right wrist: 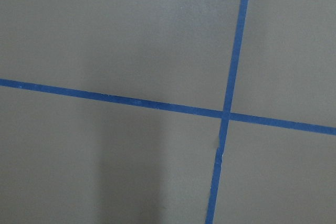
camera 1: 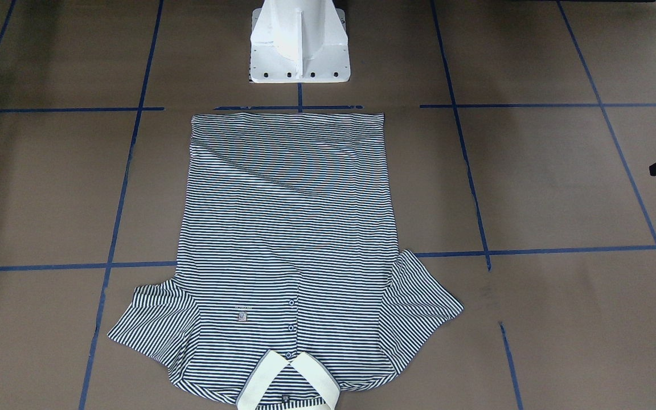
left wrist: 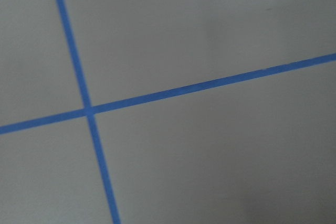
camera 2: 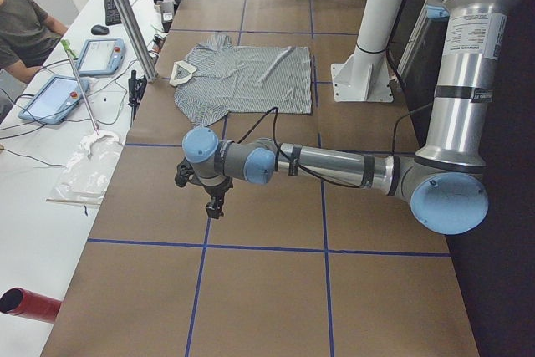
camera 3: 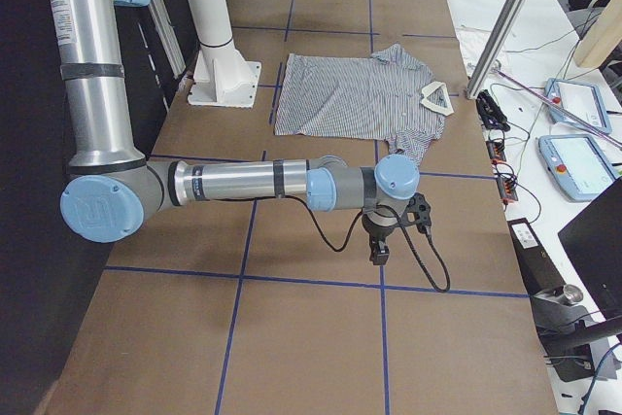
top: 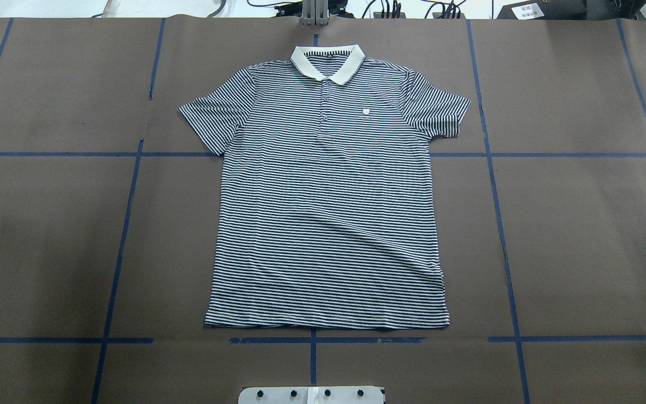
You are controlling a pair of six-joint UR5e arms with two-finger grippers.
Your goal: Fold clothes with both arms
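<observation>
The clothes are one navy-and-white striped polo shirt (top: pixel 328 213) lying flat and face up in the middle of the brown table, white collar (top: pixel 327 60) at the far side from the robot. Both sleeves are spread out. In the front view the shirt (camera 1: pixel 288 256) has a diagonal crease near its hem. The left gripper (camera 2: pixel 213 206) hangs over bare table well to the shirt's side, and I cannot tell if it is open or shut. The right gripper (camera 3: pixel 377 255) hangs over the opposite end, its state equally unclear. Both wrist views show only tabletop and blue tape.
The white pedestal base (camera 1: pixel 299 51) stands just behind the shirt's hem. Blue tape lines (top: pixel 121 241) grid the table. A side bench holds tablets (camera 2: pixel 99 56), cables and a plastic bag, with a person (camera 2: pixel 21 22) seated there. An aluminium post (camera 2: pixel 129 18) rises by the collar.
</observation>
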